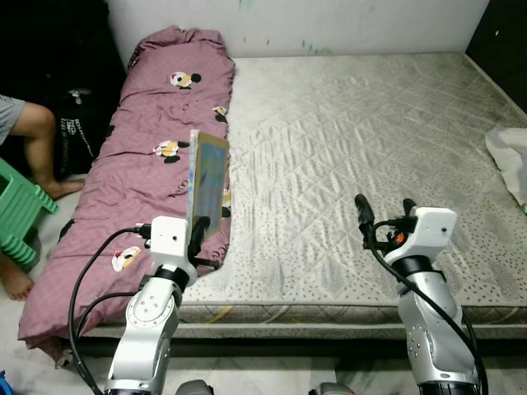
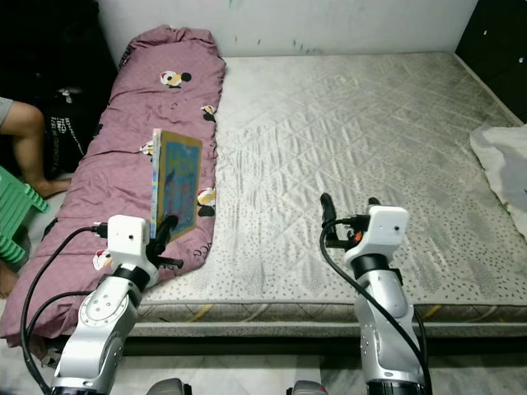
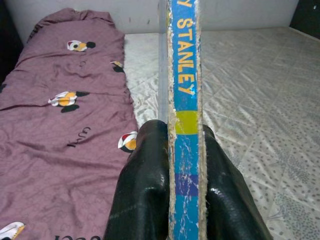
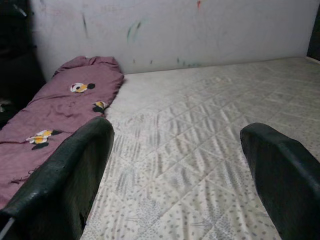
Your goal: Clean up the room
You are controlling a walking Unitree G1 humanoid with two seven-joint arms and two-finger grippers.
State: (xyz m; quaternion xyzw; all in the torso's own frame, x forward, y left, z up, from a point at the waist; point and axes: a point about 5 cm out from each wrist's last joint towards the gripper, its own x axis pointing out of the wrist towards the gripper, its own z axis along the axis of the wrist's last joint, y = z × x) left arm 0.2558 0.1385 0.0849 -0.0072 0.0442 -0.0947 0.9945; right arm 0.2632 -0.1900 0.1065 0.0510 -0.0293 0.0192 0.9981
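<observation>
A thin picture book (image 1: 209, 182) with a blue spine (image 3: 185, 100) stands upright in my left gripper (image 1: 196, 234), which is shut on its lower edge. It hangs over the front left of the mattress (image 1: 370, 140), beside a long purple quilt (image 1: 148, 156) with cartoon prints. The black fingers (image 3: 145, 190) press the book from both sides. My right gripper (image 1: 384, 211) is open above the mattress's front edge, nothing between its fingers (image 4: 65, 175).
A person's bare legs (image 1: 37, 140) and a green plastic stool (image 1: 20, 216) are on the floor at the left. A white cloth (image 1: 512, 160) lies at the mattress's right edge. A marked white wall (image 4: 175, 30) runs behind the bed.
</observation>
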